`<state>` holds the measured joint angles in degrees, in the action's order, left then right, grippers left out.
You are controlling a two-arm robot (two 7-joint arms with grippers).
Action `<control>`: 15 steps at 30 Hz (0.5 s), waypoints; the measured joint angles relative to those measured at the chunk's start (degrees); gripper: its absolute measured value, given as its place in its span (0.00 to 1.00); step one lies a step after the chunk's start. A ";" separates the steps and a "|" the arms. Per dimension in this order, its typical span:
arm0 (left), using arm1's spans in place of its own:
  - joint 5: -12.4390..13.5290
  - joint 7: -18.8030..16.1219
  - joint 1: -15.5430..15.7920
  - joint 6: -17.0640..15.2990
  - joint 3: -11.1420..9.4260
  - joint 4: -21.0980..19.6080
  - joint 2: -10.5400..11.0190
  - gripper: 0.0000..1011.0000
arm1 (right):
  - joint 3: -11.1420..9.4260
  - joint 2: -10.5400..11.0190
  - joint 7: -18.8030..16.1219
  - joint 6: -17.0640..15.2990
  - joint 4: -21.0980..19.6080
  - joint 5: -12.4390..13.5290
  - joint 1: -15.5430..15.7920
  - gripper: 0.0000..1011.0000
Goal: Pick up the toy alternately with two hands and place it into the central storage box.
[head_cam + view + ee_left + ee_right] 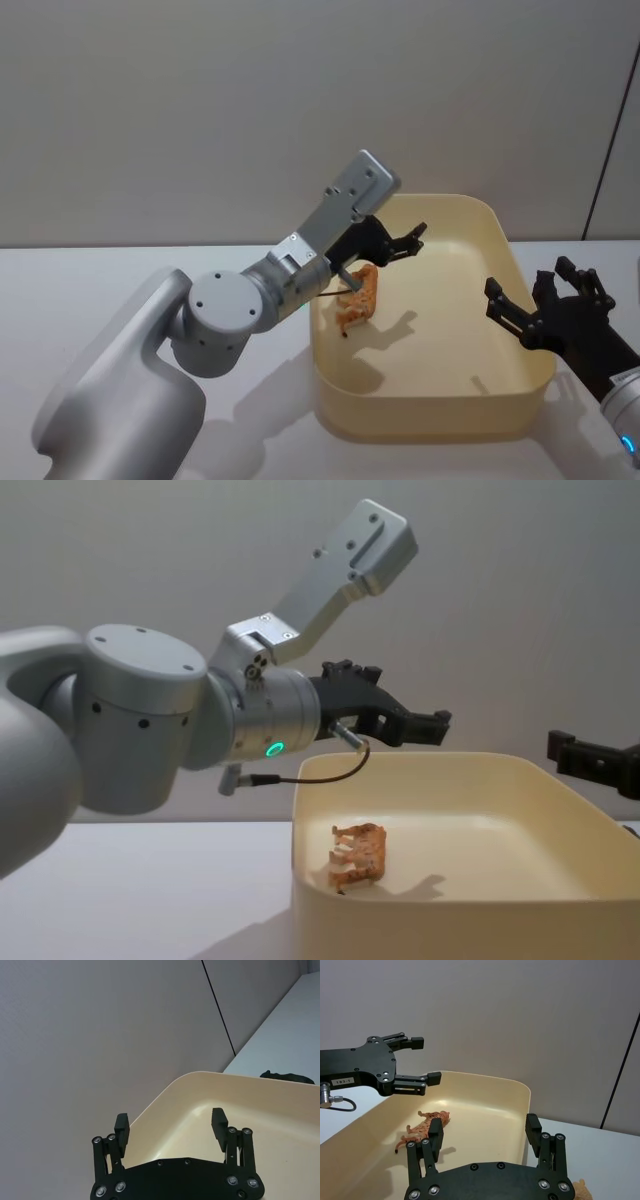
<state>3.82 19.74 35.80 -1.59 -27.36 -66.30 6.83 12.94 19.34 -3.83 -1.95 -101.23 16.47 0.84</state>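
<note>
Central storage box (430, 412): I read a cream-yellow plastic tub, rectangular with rounded corners. Its walls are smooth and plain, with a soft sheen.
Toy animal (358, 298): a small orange four-legged figure with darker stripes. It lies on its side on the box floor, close to the box's left wall, and nothing touches it.
Left gripper (412, 240): black, angular, with slim fingers and boxy pads. It hangs above the box's rear-left part, higher than the rim and above the toy. I see the pincer spread wide with nothing between the pads.
Left arm (140, 720): thick silver-grey casing built of rounded cylinder joints. It reaches towards the box from beyond the left wall.
Ring light (272, 748): a green glow on the wrist, just outside the box's left wall.
Cable (325, 773): a thin black loop sagging toward the box's left rim.
Right gripper (520, 290): the same black build, above the box's right rim, with one finger over the box and the other outside it. Its fingers stand wide apart and hold nothing.
Second orange toy (583, 1192): I can make out part of it only, outside the box's right wall.
Table (90, 275): flat matte white, carrying the box.
</note>
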 joint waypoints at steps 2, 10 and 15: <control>0.10 0.14 0.12 0.09 -0.04 0.21 -0.10 0.99 | -0.01 0.01 0.00 0.00 0.00 0.00 0.00 0.99; 0.34 0.47 0.41 0.25 -0.15 0.67 -0.33 0.99 | -0.90 1.08 0.55 -0.13 -0.52 0.39 0.74 0.99; 0.43 0.59 0.53 0.33 -0.18 0.87 -0.42 0.99 | -2.31 2.94 1.78 -0.59 -1.65 1.48 2.37 0.99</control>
<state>4.24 20.33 36.33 -1.26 -27.54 -65.43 6.41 10.63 22.28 -2.04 -2.54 -102.88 17.95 3.21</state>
